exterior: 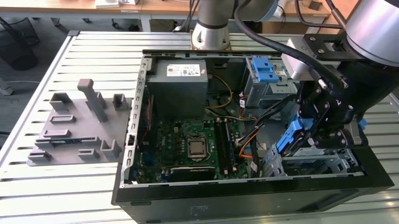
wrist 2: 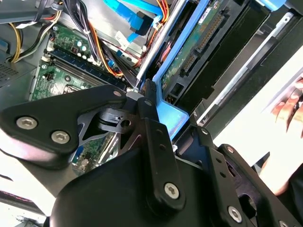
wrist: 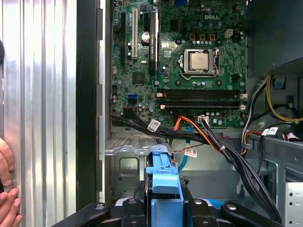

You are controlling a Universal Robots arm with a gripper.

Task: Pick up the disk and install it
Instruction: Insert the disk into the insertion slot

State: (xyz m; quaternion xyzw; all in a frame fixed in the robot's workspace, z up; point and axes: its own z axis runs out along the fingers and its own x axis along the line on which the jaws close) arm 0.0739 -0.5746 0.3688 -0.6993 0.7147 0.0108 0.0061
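The disk (exterior: 288, 139) shows as blue carrier rails hanging tilted over the metal drive bay (exterior: 319, 162), at the near corner of the open computer case on the exterior view's right. My gripper (exterior: 317, 135) is shut on it from above. In the first wrist view the blue carrier (wrist: 163, 182) sits between the two black fingers of the gripper (wrist: 163, 208). The second wrist view shows the disk's green circuit-board underside (wrist 2: 188, 54) and blue rail, with one black finger (wrist 2: 154, 127) pressed against it.
The case holds a motherboard (exterior: 193, 144), a grey power-supply box (exterior: 181, 86), a far drive cage with blue latches (exterior: 265, 70) and loose cable bundles (wrist: 222, 146) near the bay. A grey fixture plate (exterior: 74, 126) lies on the exterior view's left. A person's hand (wrist: 7, 189) rests outside the case.
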